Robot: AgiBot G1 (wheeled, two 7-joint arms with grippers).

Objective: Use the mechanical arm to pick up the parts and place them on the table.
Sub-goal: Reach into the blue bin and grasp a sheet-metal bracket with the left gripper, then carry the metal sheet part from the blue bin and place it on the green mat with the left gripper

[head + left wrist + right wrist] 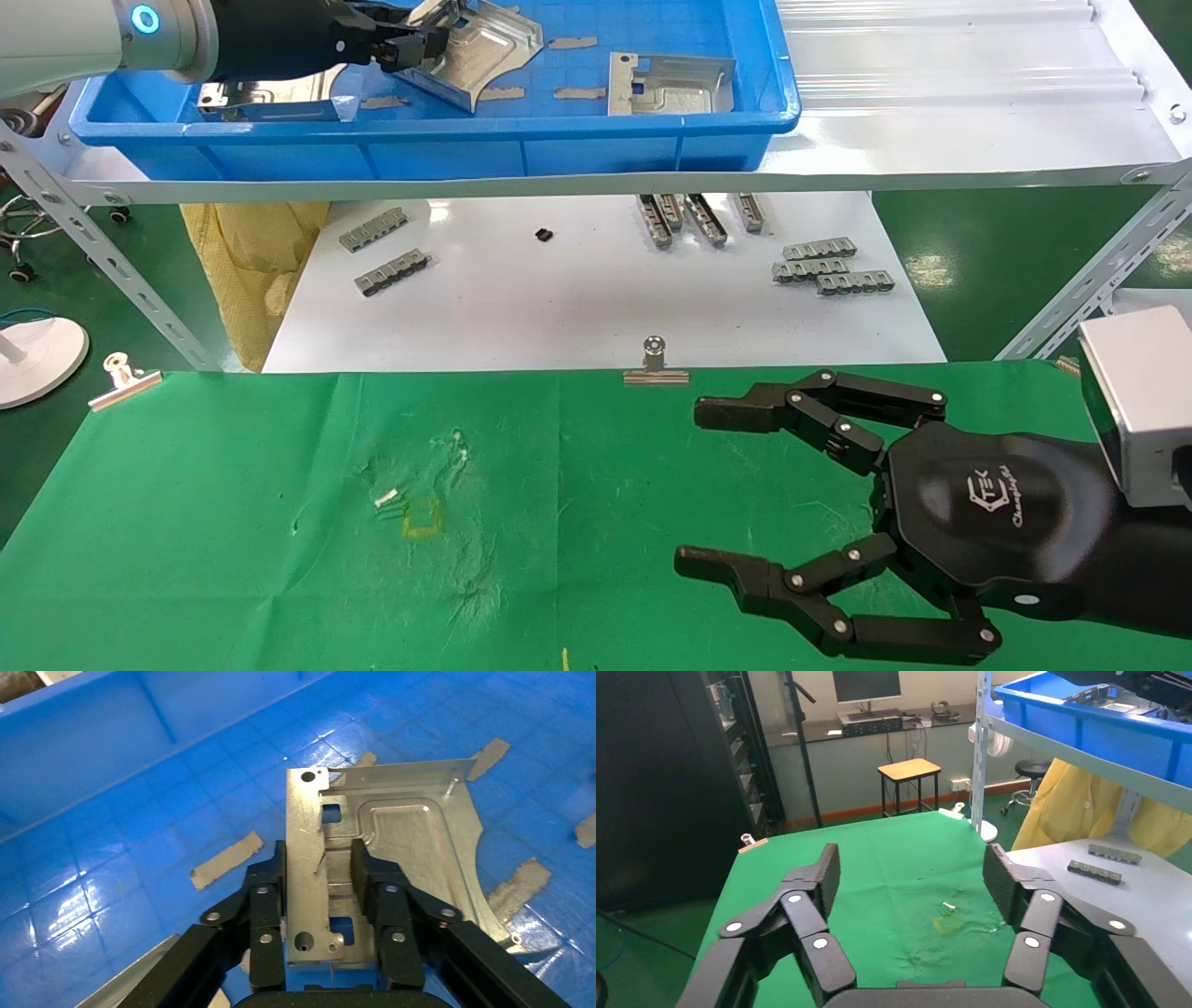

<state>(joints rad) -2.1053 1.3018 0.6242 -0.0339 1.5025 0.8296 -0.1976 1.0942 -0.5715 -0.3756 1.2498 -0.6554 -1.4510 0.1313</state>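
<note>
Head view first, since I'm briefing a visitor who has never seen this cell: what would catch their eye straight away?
The left gripper, reaching into the blue plastic tray on the upper shelf, is closing on the bent edge of a shiny sheet-metal part. Nearer the camera, the right gripper hangs wide open over the green cloth table. Two more silver parts lie in the tray.

Shiny silver part (393, 846) with embossed channels, sitting between matte black fingers (266, 910) of the left gripper (410, 45). Bright blue tray (577, 140), floor marked in a square grid, dotted with grey tape strips (226, 859). Glowing blue ring light (144, 19) on a silver-white arm, upper left. Green wrinkled cloth (233, 522) across the lower frame, stained with a faint yellow square mark (424, 517). Glossy white board (577, 298) strewn with grey slotted bars (833, 270). Black right gripper (708, 485), white logo on its palm.
</note>
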